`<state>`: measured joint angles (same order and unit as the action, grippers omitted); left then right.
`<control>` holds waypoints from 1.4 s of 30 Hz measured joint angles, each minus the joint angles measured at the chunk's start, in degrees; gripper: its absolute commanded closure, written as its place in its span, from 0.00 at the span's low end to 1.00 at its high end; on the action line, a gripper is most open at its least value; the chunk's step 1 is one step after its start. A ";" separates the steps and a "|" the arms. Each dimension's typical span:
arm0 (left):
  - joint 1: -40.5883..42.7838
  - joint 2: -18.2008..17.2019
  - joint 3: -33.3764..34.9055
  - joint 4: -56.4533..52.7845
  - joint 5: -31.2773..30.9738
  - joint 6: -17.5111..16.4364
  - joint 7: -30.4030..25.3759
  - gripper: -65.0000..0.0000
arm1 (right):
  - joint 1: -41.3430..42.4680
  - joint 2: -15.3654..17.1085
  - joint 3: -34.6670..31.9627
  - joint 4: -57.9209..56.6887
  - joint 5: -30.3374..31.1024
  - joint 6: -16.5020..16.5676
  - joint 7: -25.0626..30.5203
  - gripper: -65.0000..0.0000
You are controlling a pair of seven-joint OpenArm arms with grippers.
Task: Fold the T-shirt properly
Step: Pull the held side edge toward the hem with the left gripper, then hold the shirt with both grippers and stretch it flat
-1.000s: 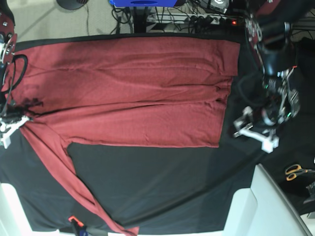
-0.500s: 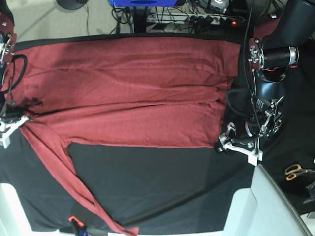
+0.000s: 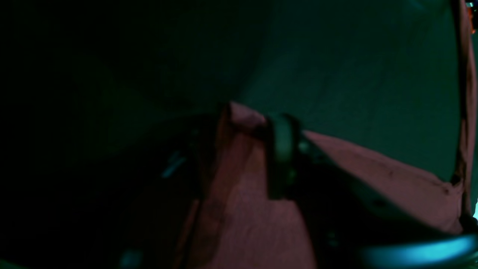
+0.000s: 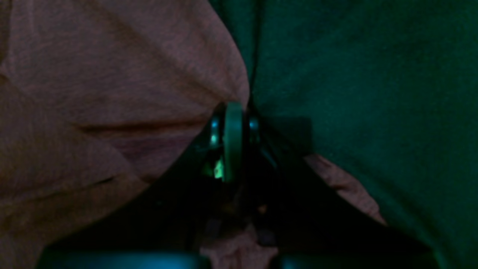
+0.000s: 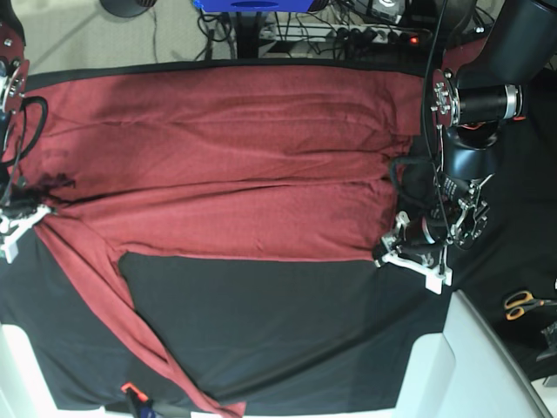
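Note:
The maroon T-shirt (image 5: 226, 165) lies spread flat on the black cloth (image 5: 287, 322), with one long sleeve (image 5: 130, 331) trailing toward the front edge. In the base view my left gripper (image 5: 385, 254) sits at the shirt's lower right hem corner. The left wrist view shows that corner (image 3: 242, 116) puckered up between the dark fingers (image 3: 282, 157), with the left gripper (image 3: 239, 149) closing on it. My right gripper (image 5: 36, 214) is at the shirt's left edge where the sleeve begins. There the right gripper (image 4: 233, 112) is shut, and creased shirt fabric (image 4: 112, 93) pulls toward it.
Orange-handled scissors (image 5: 522, 303) lie at the right, beside a white bin edge (image 5: 487, 366). Another white surface (image 5: 17, 366) is at the lower left. A small orange-tipped tool (image 5: 130, 392) sits at the front edge. Cables and a power strip (image 5: 374, 33) run behind the cloth.
My left arm has swung left and down to the shirt's hem corner, and its jaws are closing around the fabric. The right arm and the shirt's body have stayed put.

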<state>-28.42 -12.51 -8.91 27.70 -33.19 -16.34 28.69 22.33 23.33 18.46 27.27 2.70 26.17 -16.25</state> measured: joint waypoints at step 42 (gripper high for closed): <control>-0.76 -0.09 -0.28 9.62 0.44 0.94 3.28 1.00 | -0.46 -1.92 -0.11 8.24 -0.20 0.20 -6.93 0.62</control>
<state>-29.19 -12.60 -9.19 37.32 -32.75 -15.40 31.97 21.87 21.41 18.35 35.51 2.50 26.37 -23.18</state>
